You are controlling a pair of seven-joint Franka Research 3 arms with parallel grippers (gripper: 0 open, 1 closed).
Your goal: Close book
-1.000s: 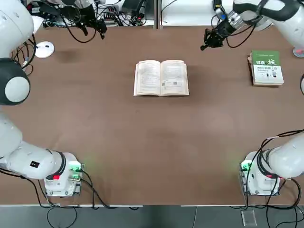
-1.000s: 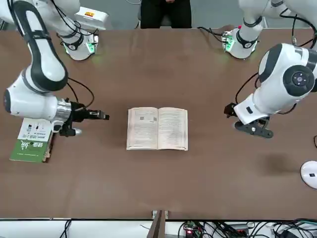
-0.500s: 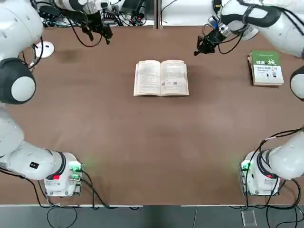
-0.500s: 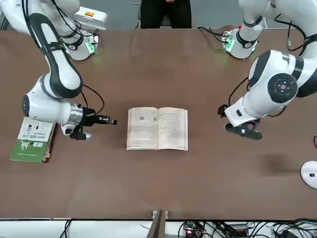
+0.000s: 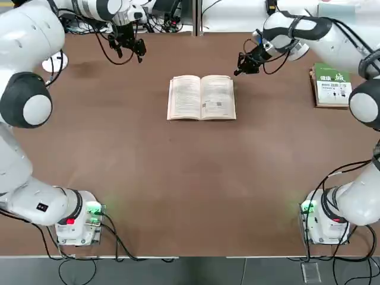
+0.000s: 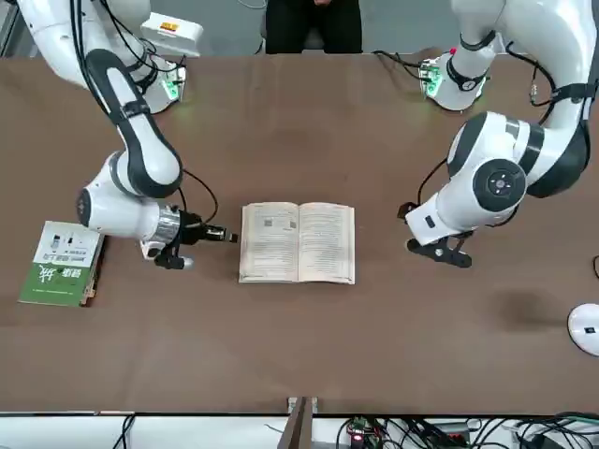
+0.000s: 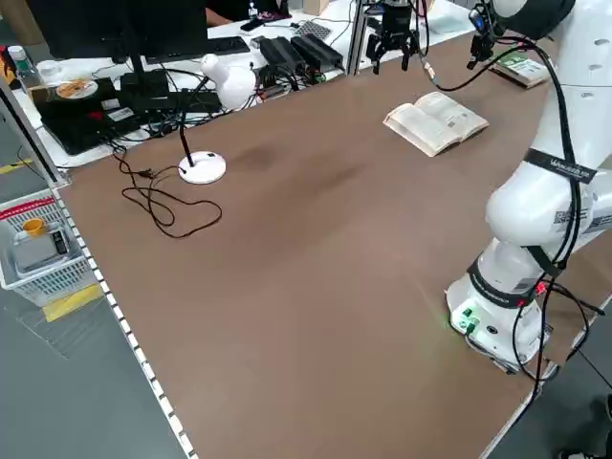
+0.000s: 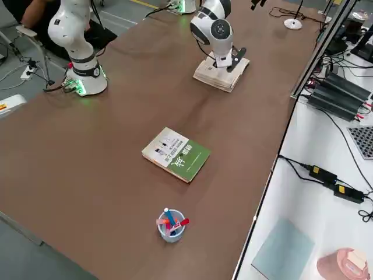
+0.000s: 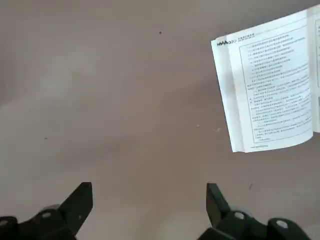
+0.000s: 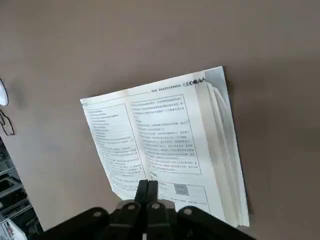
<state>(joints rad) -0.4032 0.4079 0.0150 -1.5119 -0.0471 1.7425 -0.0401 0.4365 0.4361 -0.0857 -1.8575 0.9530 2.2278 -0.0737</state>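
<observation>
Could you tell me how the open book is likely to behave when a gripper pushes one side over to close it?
The book looks like a fairly thick paperback lying open and flat, so the pushed half will probably bend and fan rather than swing stiffly. It seems light, and the table is smooth, so it may slide. The right gripper, shut, is nearest; the left gripper hovers open farther off.

White rounded arm links, grey joint caps, black cables, black end effectors, green-lit bases.
</observation>
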